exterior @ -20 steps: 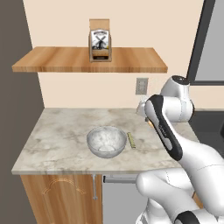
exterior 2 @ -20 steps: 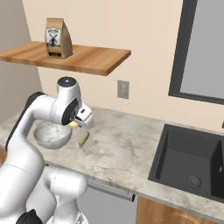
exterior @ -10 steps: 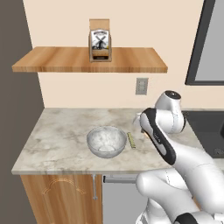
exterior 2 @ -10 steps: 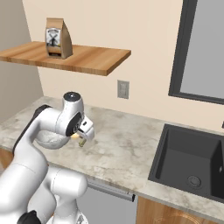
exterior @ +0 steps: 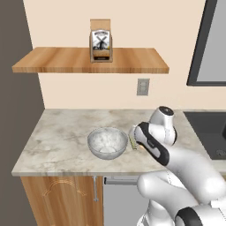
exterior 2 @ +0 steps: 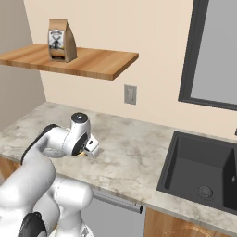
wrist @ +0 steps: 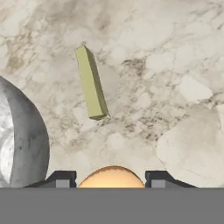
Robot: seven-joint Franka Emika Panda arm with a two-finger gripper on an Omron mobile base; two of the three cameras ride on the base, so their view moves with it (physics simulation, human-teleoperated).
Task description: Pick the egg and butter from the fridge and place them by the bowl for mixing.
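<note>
In the hand view the orange-tan egg [wrist: 111,177] sits between my fingertips [wrist: 61,177], with my gripper [wrist: 111,180] shut on it just above the marble counter [wrist: 183,65]. The olive-yellow butter [wrist: 92,83] lies flat on the counter ahead of the hand. The glassy bowl [wrist: 27,144] curves in at the left. From the left base view the bowl [exterior: 107,143] stands on the counter with the butter [exterior: 132,142] right beside it, and my arm covers the hand there. My gripper [exterior 2: 91,150] hangs low over the counter in the right base view. The fridge is out of view.
A wooden shelf [exterior: 88,62] with a paper bag [exterior: 100,40] hangs above the counter. A wall socket [exterior: 142,86] is behind the bowl. A black sink [exterior 2: 203,169] lies to the right. The counter's front edge [exterior: 66,170] is close to the bowl.
My arm has folded down and brought the hand from above the counter to just over it, beside the bowl and butter. The egg stays in the grip.
</note>
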